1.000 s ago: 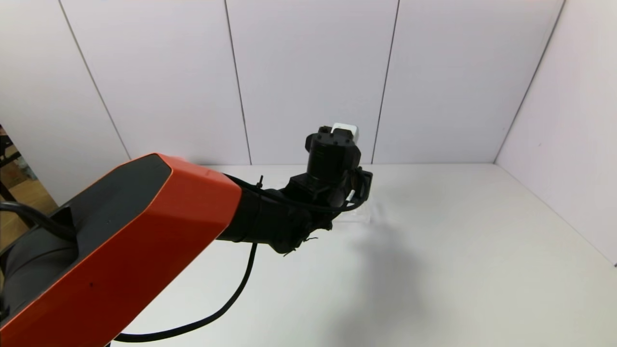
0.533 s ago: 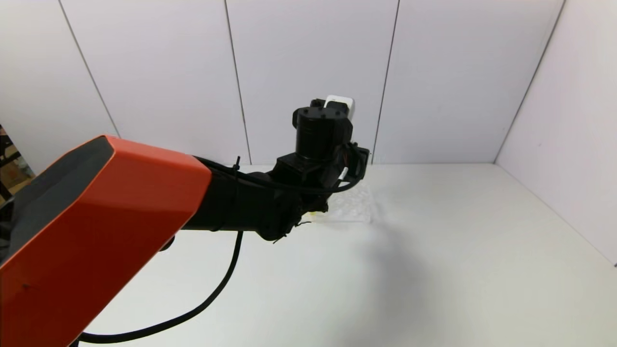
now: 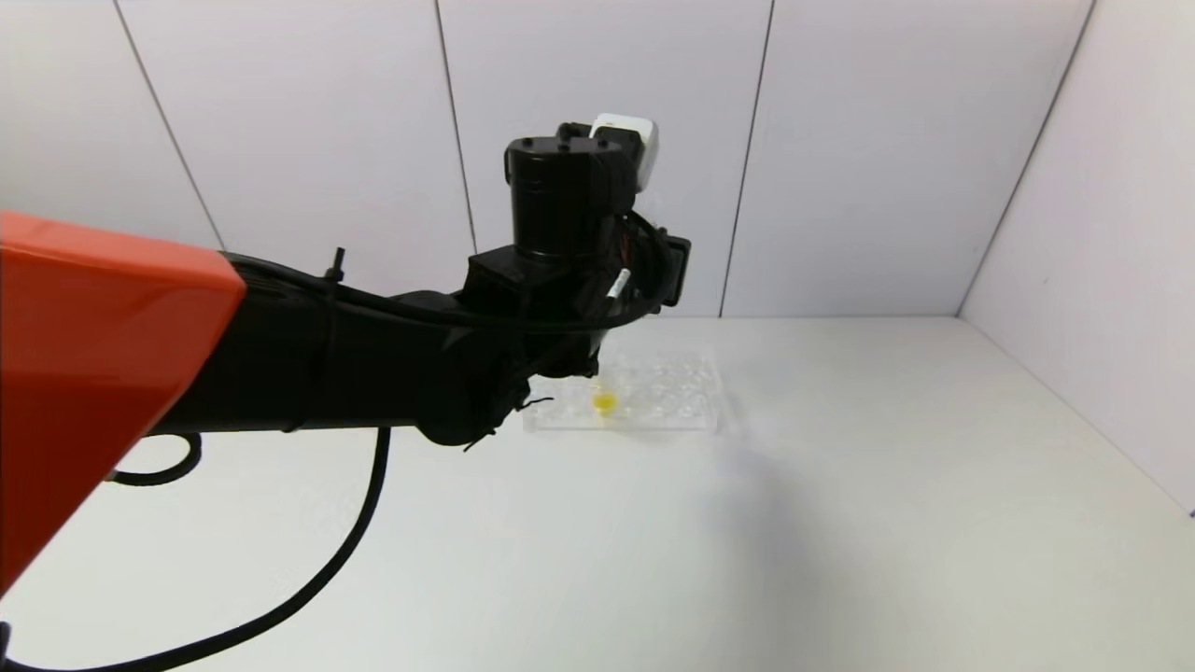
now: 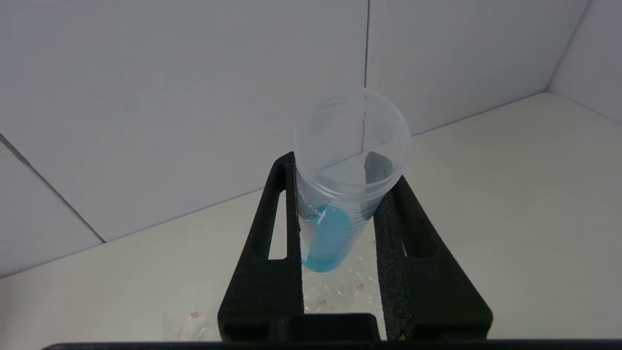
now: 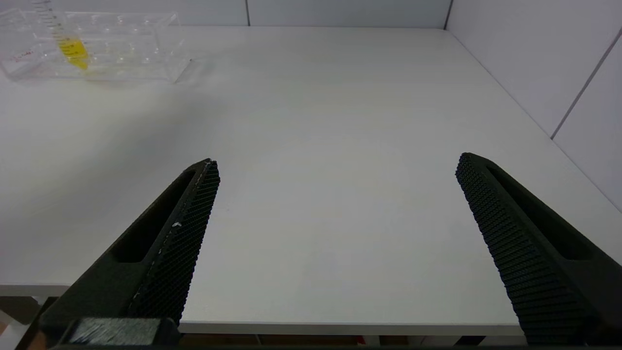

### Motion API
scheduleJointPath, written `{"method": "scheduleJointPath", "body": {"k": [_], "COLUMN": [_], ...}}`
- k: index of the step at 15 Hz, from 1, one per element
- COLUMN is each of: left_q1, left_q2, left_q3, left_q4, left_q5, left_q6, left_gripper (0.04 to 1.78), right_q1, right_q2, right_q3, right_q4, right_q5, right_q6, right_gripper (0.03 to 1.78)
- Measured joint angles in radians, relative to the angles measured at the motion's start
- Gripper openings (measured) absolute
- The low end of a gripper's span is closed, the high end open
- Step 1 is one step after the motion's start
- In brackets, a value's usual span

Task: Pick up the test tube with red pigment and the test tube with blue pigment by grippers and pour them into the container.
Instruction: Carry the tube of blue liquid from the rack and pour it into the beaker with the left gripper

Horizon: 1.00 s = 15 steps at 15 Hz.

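Left gripper (image 4: pixel 340 233) clamped on the test tube with blue pigment (image 4: pixel 335 214), both fingers (image 4: pixel 272 253) pressed against the tube's sides, blue liquid pooled at the rounded tip, open mouth facing the wrist camera. Tube held upright-ish, lifted above the clear tube rack (image 3: pixel 653 397), rack visible under it in the left wrist view. In the head view, left arm (image 3: pixel 392 345) reaching out from the left across the white table (image 3: pixel 840 523), wrist raised over the rack; gripper itself hidden behind the wrist there. Yellow-liquid tube (image 5: pixel 73 48) standing in the rack, just left of its middle as seen from the head. Right gripper (image 5: pixel 335 228) parked low at the table's near edge, jaws spread wide, holding nothing, well apart from the rack. Red-pigment tube and container not found in any view, possibly hidden behind the left arm. Step in hand, judged: blue tube picked, carry to the container pending, pour not started. Next move likely calls for locating the container, bringing the tube's mouth over its rim, then tilting slowly. Risk: smooth tube slipping between the fingers on the tilt, liquid missing the rim.
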Motion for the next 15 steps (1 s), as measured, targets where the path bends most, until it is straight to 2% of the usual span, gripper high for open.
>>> {"method": "scheduleJointPath", "body": {"k": [5,11,15], "left_q1": [0.019,0.034,0.077], "left_q2": [-0.096,-0.143,-0.191], "left_q3": [0.058,0.093,0.146], "left_q4": [0.065,0.057,0.048], "left_q5": [-0.001,0.000,0.001], "left_q6": [0.006,0.001,0.009], "left_gripper": [0.44,0.44,0.44], "right_q1": [0.000,0.000,0.000], "right_q2": [0.000,0.000,0.000], "right_q3": [0.000,0.000,0.000], "right_q4": [0.000,0.000,0.000], "right_q5": [0.000,0.000,0.000], "right_q6": [0.000,0.000,0.000], "right_gripper": [1.77,1.77,1.77]}}
